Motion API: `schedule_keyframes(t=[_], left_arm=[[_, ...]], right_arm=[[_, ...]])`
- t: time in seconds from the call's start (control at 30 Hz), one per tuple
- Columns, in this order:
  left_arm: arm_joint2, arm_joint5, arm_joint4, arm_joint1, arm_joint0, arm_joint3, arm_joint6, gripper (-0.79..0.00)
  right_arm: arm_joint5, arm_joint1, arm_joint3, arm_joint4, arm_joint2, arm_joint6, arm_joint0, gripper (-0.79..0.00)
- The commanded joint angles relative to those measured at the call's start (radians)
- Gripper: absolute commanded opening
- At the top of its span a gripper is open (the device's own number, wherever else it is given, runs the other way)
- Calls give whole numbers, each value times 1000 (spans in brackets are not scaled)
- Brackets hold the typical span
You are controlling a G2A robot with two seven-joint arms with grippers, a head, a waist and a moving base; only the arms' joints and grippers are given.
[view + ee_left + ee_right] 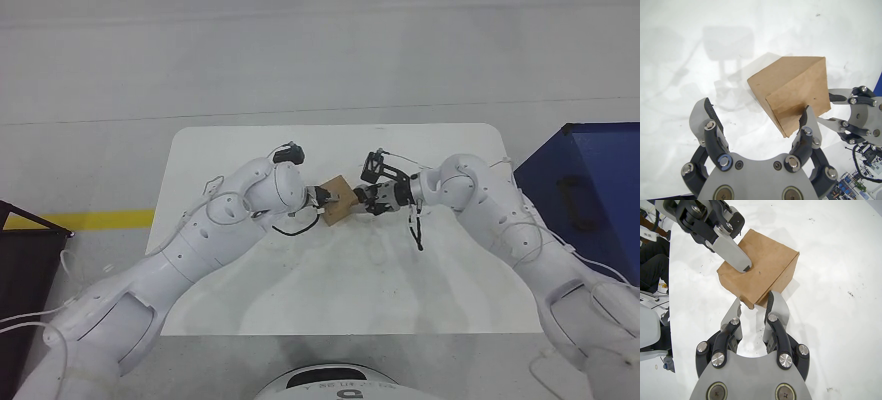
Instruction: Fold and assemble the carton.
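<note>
Nearest the left wrist camera, the left gripper (757, 104) stands spread wide and grasps nothing. Only one fingertip (746, 268) bears down on an upper face of the brown cardboard carton (791, 85). The right gripper (755, 298) sits at the opposite lower corner, its fingers drawn in on either side of that corner. It is opening there and does not carry the box. The carton is between the two grippers, at the middle of the white table (300, 290), towards its far side.

By my reading, the task is far along. The carton already has its cube shape, every visible face is closed, and a seam runs along one top edge where a panel overlaps. What seems left is pressing that last panel home.

The underside and the faces turned away from the cameras are hidden, so open flaps there cannot be ruled out. Whether the seam is fully tucked is hard to make out. Whether the lowest edge touches the table cannot be told.
</note>
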Motion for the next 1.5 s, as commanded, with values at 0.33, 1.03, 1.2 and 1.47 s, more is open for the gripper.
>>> schedule_keyframes(t=[0.33, 1.03, 1.2, 1.47], left_arm=[[-101, -38, -75, 5, 30, 20, 57, 0], [-103, -128, -168, -45, -19, 232, 71, 0], [-96, -135, -168, -55, -29, 254, 66, 0], [-128, -162, -188, -55, -36, 259, 53, 0]], right_arm=[[2, 5, -25, -41, 35, -70, -26, -351], [143, 13, -138, -242, 100, -229, -102, -437], [180, 12, -162, -284, 108, -243, -121, -437], [96, 22, -165, -286, 149, -277, -139, -416]])
